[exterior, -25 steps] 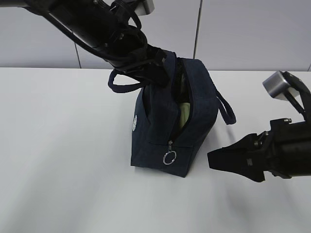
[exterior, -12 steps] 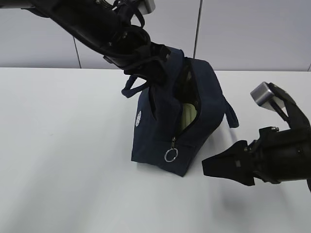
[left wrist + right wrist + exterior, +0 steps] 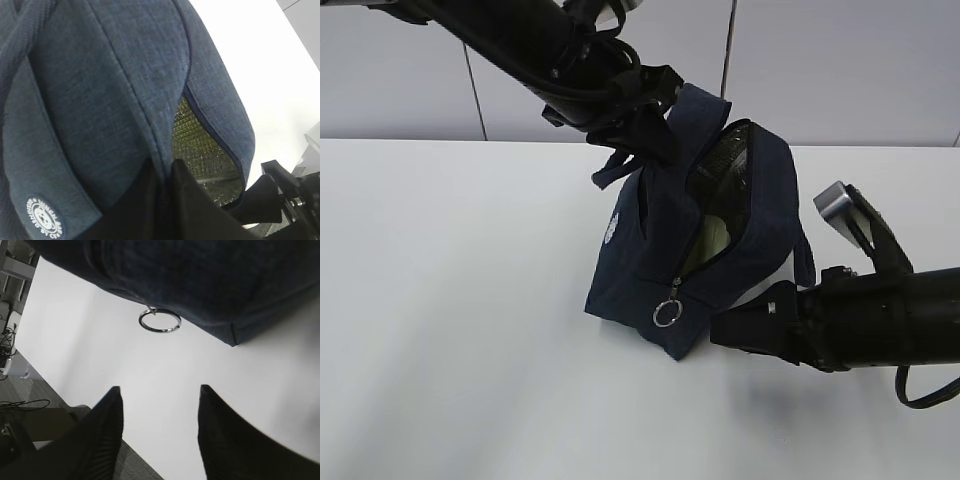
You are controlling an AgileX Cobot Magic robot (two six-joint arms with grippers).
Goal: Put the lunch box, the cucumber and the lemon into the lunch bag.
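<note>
The navy lunch bag (image 3: 665, 255) stands tilted on the white table, its right bottom edge lifted. My left gripper (image 3: 645, 135) is shut on the bag's top edge beside the open zipper; in the left wrist view (image 3: 165, 172) the fabric (image 3: 100, 100) sits pinched between the jaws, with the silver lining (image 3: 200, 145) showing. A pale green lid of the lunch box (image 3: 712, 240) shows inside the opening. The silver ring pull (image 3: 666, 314) hangs at the front, and shows in the right wrist view (image 3: 160, 321). My right gripper (image 3: 720, 335) is open and empty, low by the bag's raised bottom corner (image 3: 232, 335). Cucumber and lemon are hidden.
The white table (image 3: 450, 300) spreads to the left and front of the bag. A grey panelled wall (image 3: 840, 70) stands behind. The table's edge and floor clutter (image 3: 20, 370) show in the right wrist view.
My left gripper has pulled the bag's top up and to the right, tilting the bag further. My right gripper has moved left, in under the bag's lifted corner.
</note>
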